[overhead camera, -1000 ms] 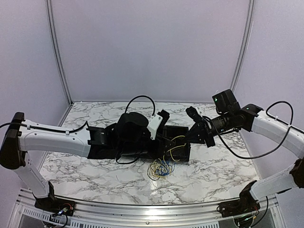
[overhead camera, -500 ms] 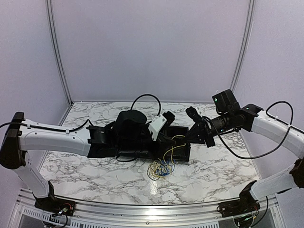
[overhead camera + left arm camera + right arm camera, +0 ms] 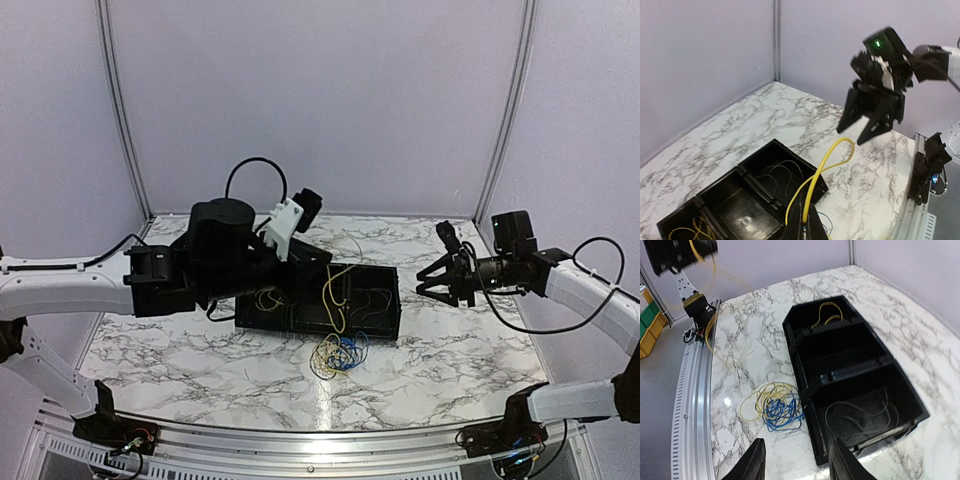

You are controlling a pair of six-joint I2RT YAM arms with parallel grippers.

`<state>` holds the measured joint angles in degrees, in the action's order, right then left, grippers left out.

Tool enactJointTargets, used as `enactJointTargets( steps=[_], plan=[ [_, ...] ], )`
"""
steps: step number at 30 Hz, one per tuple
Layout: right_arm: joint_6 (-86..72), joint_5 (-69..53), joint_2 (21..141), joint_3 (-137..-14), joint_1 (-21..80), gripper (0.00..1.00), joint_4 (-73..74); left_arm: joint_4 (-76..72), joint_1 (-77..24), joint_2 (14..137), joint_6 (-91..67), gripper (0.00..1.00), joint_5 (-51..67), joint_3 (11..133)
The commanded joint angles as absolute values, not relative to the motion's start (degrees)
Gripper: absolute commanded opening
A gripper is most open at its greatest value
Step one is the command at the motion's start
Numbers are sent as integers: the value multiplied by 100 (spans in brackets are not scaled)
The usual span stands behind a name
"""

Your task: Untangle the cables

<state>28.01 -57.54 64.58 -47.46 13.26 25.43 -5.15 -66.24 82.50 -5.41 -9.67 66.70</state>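
The cables are thin yellow and blue wires. A small tangle of them lies on the marble in front of the black tray; the right wrist view shows the tangle beside the tray's wall. My left gripper hangs above the tray, shut on one yellow cable that loops up from its fingertips and trails down toward the tangle. My right gripper is open and holds nothing, hovering right of the tray. Its fingers frame the tangle and the tray's end.
The tray has three compartments: thin yellow wires lie in the far left one, greyish wires in the right one. A metal rail runs along the table's near edge. Green and yellow bins stand beyond it. Purple walls enclose the table.
My left gripper has shut on the yellow cable and risen back to the left, drawing it up. My right gripper has opened, let go and drawn away to the right.
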Motion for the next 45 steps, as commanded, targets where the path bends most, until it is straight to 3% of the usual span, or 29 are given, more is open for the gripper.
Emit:
enactJointTargets(
  steps=[1,7,23,37,45],
  plan=[
    [2716,-5545,6536,-4427,1120,43,1907,321,-6425,7781,-307,0,-2105,6934],
    [2811,-5001,6647,-4425,1081,43,1809,842,-5896,7656,-184,0,-2662,6973],
    [3075,-4827,6554,-4333,1085,43,1870,334,-4592,8810,830,0,-2191,6802],
    [3174,-4741,6497,-4305,1084,43,1867,57,-4392,9952,-116,0,-1372,6469],
    [3228,-4789,6563,-4324,1074,44,1905,225,-4394,9837,-1160,0,-1222,6208]
  ],
)
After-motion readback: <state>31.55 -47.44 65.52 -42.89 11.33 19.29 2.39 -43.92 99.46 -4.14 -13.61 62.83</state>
